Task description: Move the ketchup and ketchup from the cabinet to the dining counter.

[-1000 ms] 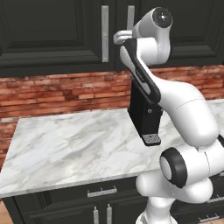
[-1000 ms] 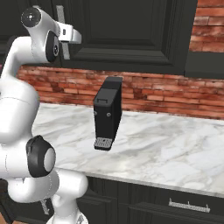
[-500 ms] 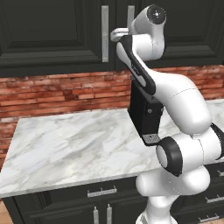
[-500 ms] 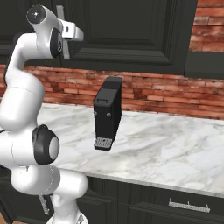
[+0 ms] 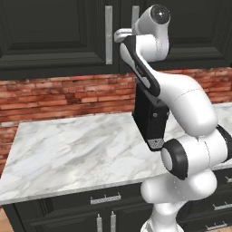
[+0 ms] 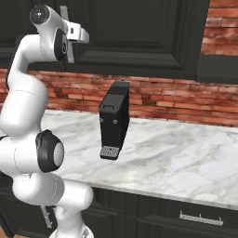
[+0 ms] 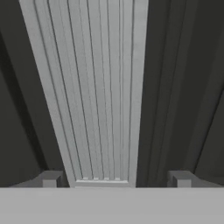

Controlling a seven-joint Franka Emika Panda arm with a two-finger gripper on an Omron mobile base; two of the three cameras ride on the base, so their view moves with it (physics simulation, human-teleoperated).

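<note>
Cabinet (image 5: 54,36) up top above brick wall (image 5: 59,95), doors closed. Black coffee machine (image 6: 114,120) parked on marble worktop (image 6: 186,158) below. Gripper (image 7: 114,179) spread wide either side of silver handle (image 7: 98,92), not clamped on it.

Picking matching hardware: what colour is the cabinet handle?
Silver handle, clearest in the hand view.

Wide bare marble worktop (image 5: 77,149) left of the black coffee machine (image 6: 115,120) standing at its back by the brick wall (image 5: 54,95), closed black cabinet (image 5: 50,36) doors overhead, one silver bar handle (image 7: 94,96) straight ahead between the fingertips (image 7: 49,178).
</note>
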